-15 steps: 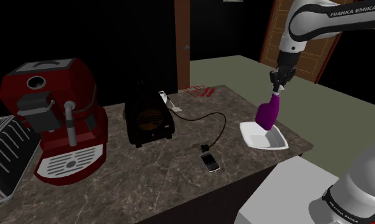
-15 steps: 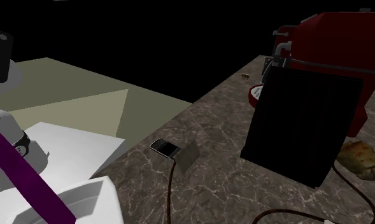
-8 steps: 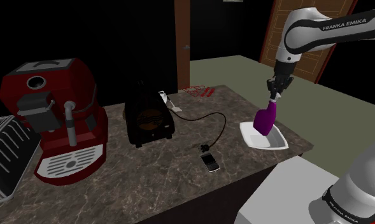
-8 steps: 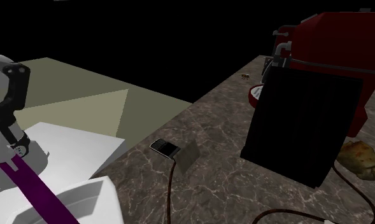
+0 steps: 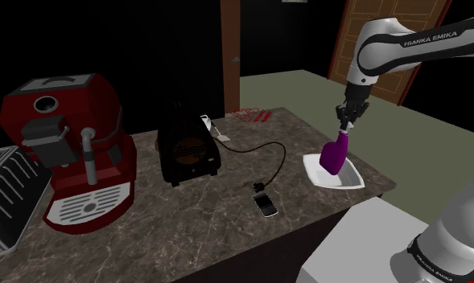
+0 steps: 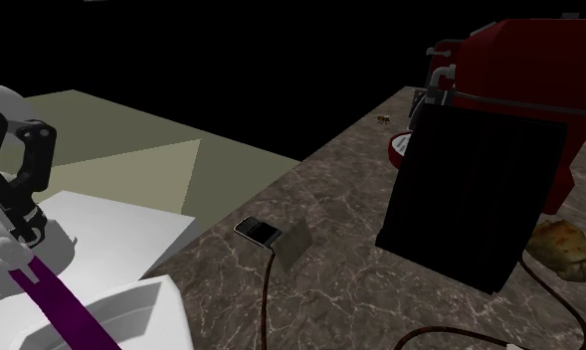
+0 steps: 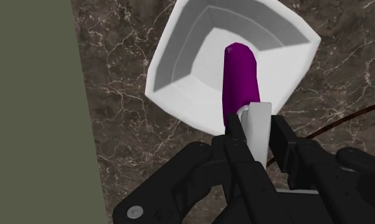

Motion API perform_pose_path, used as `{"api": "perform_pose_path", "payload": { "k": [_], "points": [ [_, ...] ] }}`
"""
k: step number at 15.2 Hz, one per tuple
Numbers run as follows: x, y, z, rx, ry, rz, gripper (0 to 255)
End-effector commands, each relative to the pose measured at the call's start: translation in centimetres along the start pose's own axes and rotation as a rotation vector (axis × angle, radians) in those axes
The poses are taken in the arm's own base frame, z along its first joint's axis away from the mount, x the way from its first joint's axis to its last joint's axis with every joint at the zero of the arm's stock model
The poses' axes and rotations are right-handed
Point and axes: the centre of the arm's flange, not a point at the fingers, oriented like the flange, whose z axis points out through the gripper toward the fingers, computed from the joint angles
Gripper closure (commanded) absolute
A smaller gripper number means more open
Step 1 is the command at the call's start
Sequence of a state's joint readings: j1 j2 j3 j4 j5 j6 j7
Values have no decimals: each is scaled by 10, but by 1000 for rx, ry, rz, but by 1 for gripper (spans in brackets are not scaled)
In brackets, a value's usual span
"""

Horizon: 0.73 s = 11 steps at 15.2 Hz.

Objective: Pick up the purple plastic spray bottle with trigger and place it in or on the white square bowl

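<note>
Spray bottle [image 7: 240, 76], purple with a white head, hangs tilted from my fingers [image 7: 237, 136], which are clamped on that white head; the wrist view shows this clasp plainly. Its base is down inside the hollow of the white square bowl [image 7: 179, 102], though I cannot tell whether it touches the bowl's floor. The shoulder view shows the bowl at the end of the worktop [image 5: 227, 209] on that view's right, with a phone [image 5: 267, 207] on a cable, a black toaster [image 5: 187, 153] and a red coffee machine [image 5: 74, 145] farther along to the left. The second exterior view adds a brown, bread-like lump [image 6: 567, 249] beside the toaster.
</note>
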State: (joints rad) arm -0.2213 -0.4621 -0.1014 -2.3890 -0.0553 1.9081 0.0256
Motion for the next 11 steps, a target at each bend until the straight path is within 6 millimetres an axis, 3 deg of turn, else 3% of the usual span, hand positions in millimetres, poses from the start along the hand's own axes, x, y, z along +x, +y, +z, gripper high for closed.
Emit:
{"api": "perform_pose_path", "payload": {
  "k": [1, 2, 3, 8, 11],
  "points": [
    [0, 0, 0, 0, 0, 0, 255],
    [0, 0, 0, 0, 0, 0, 255],
    [0, 0, 0, 0, 0, 0, 0],
    [0, 0, 0, 0, 0, 0, 0],
    [0, 0, -40, 0, 0, 0, 0]
  ]
}}
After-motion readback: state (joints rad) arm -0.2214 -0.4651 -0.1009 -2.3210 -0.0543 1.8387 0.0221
